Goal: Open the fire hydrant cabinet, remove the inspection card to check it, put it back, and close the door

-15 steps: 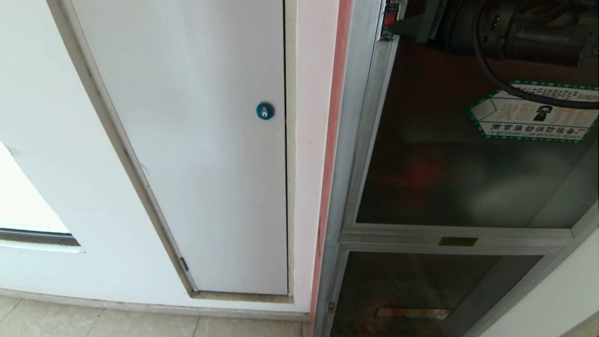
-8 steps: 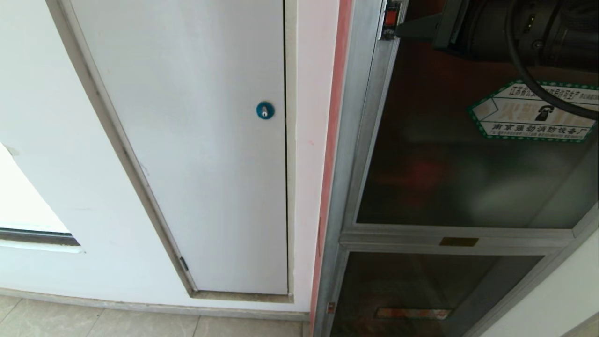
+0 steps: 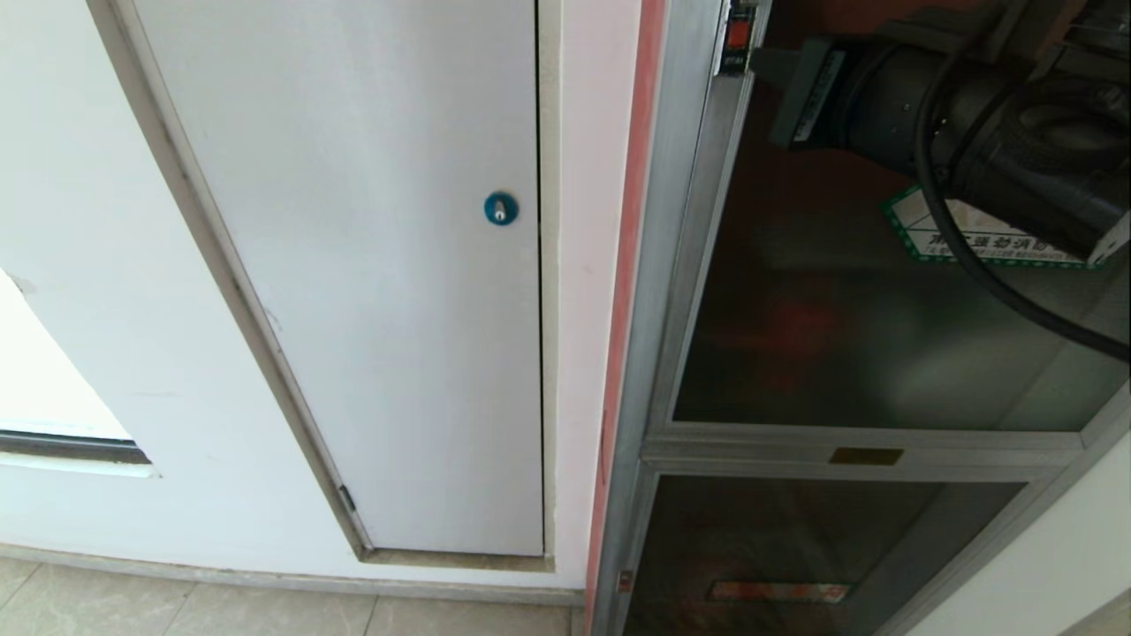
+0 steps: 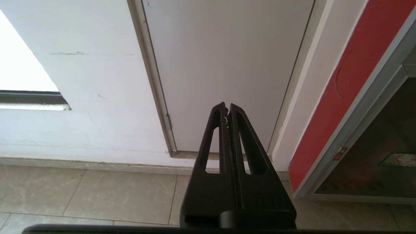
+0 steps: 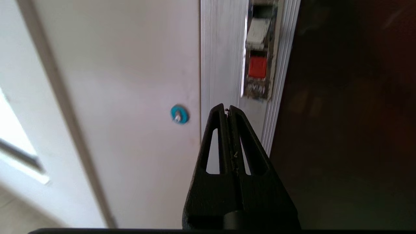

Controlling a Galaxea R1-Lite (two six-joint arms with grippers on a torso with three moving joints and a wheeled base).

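The fire hydrant cabinet's silver frame (image 3: 671, 265) runs down the right of the head view. Its door (image 3: 839, 344), a dark tinted glass panel, is closed. My right arm partly covers the green-edged sticker (image 3: 937, 238) on the glass. A latch with a red button (image 3: 736, 35) (image 5: 257, 66) sits on the frame at the door's edge. My right gripper (image 3: 758, 60) (image 5: 226, 109) is shut and empty, its tips just short of that latch. My left gripper (image 4: 226, 107) is shut and empty, low before the white wall. The inspection card is hidden.
A plain white panel door with a round blue lock (image 3: 500, 208) (image 5: 179, 114) stands left of the cabinet. Below the door is a smaller dark glass panel with a red label strip (image 3: 778, 590). Beige floor tiles (image 3: 177, 609) run along the wall, and a window opening (image 3: 44, 380) is at far left.
My right arm has swung lower and turned, now covering more of the sticker. The gripper tips stay close to the latch. The door remains closed.
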